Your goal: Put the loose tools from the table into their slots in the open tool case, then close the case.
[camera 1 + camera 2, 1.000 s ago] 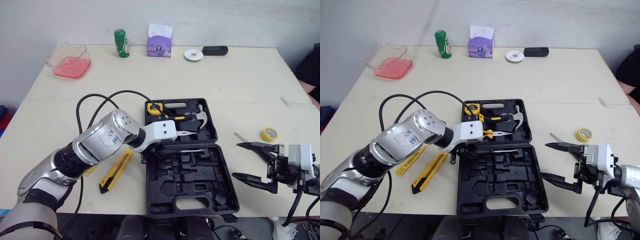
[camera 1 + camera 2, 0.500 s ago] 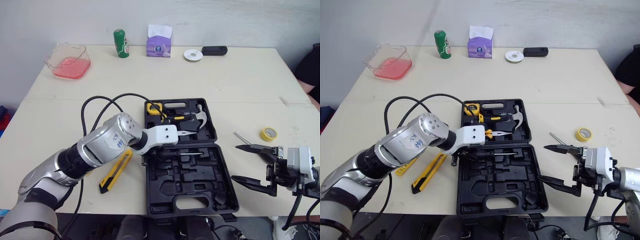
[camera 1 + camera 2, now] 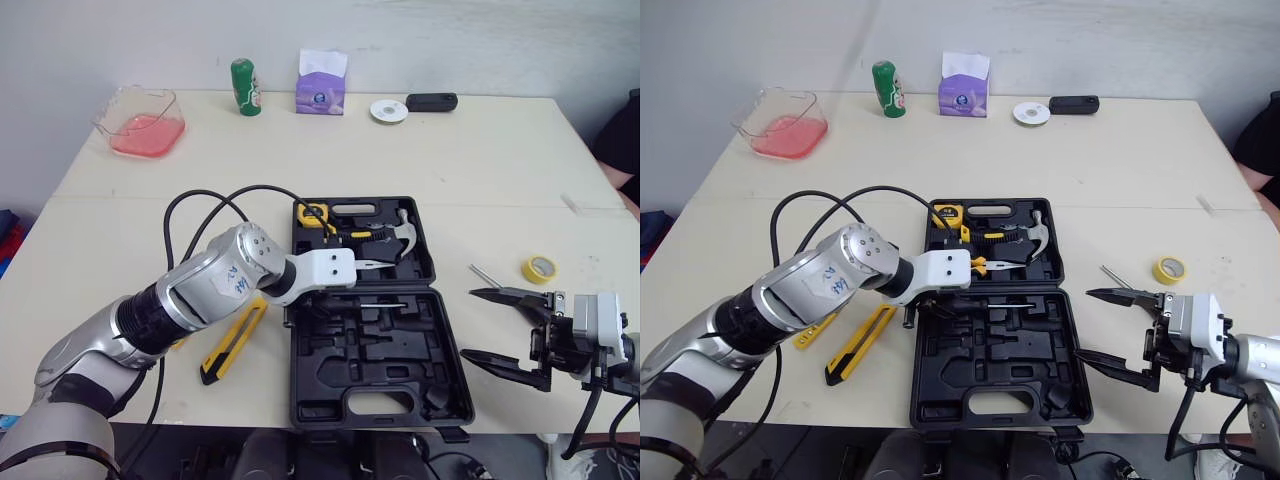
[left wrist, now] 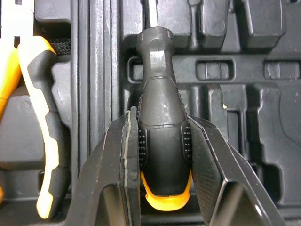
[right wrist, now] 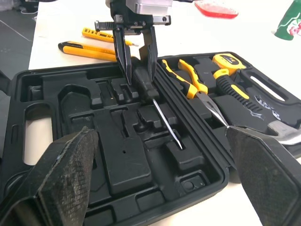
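Left gripper (image 4: 161,120) has dropped lower into the tool case (image 3: 330,352), clamped on the screwdriver (image 4: 162,141) handle. Shaft now lies along the long slot just beside the case hinge; looks nearly seated, so press in and release next. Right gripper (image 3: 467,323) hangs wide open off the case's right edge. Utility knife (image 3: 232,342) lies on the bench (image 3: 480,160) left of the case, not yet stowed.

Your left arm (image 3: 180,300) is silver with black joints, trailing a black cable (image 3: 250,187); its white label (image 3: 232,283) seems handwritten in blue.
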